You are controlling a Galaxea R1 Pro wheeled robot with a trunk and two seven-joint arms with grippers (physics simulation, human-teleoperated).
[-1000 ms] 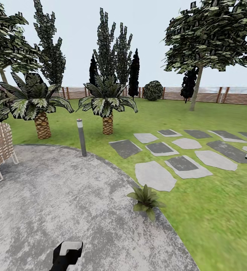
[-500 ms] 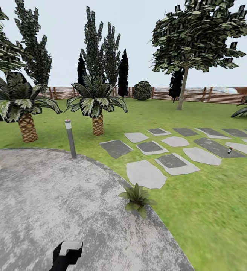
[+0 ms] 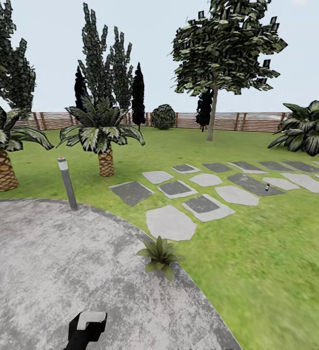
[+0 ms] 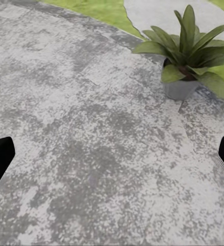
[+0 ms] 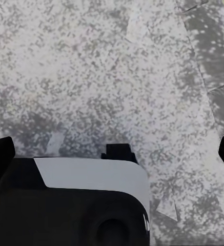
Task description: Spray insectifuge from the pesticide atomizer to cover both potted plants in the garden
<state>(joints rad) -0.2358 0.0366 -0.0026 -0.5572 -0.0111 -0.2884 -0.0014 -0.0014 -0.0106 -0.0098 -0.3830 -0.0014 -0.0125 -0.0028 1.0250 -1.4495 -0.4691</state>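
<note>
The pesticide atomizer is a tiny dark bottle standing on a grey stepping stone far off at the right of the lawn. One potted plant, a low green rosette, sits at the patio's edge just ahead; the left wrist view shows its small grey pot. My left gripper hangs open over the paving, short of that plant, with nothing between its fingers. My right gripper is open too, above the paving and a black-and-white part of my own body. A piece of my left arm shows at the bottom of the head view.
Round grey patio underfoot, lawn and stepping stones to the right. A grey bollard lamp stands at the patio rim. Two palms behind it, a dark broad-leaved shrub far right, a wooden fence at the back.
The camera has swung to the right: everything slid left in the picture, the wicker chair left the view and the shrub at far right came in. Both grippers look unchanged.
</note>
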